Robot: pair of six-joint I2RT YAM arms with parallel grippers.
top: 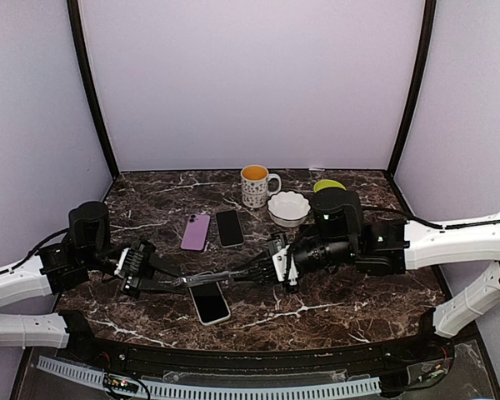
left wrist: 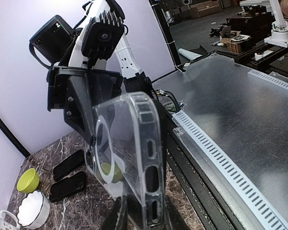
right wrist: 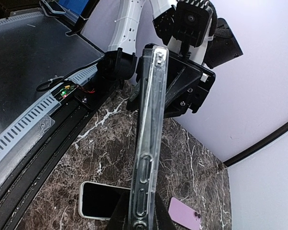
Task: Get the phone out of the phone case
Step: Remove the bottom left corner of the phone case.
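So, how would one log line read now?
clear case: empty, held aloft | left gripper: gripping it | right gripper: gripping it | phone: on table

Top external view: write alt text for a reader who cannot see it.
Two robot arms hold a clear phone case between them, left hand and right hand gripping opposite ends above a marble table. A white-edged phone lies screen-up beneath; a pink phone, black phone, mug, white bowl and green bowl sit behind.

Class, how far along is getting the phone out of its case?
Done, apparently: the clear case looks empty, and a phone lies on the table beneath it. In hand: the left hand and right hand both grip the case. Left: probably only setting it down.
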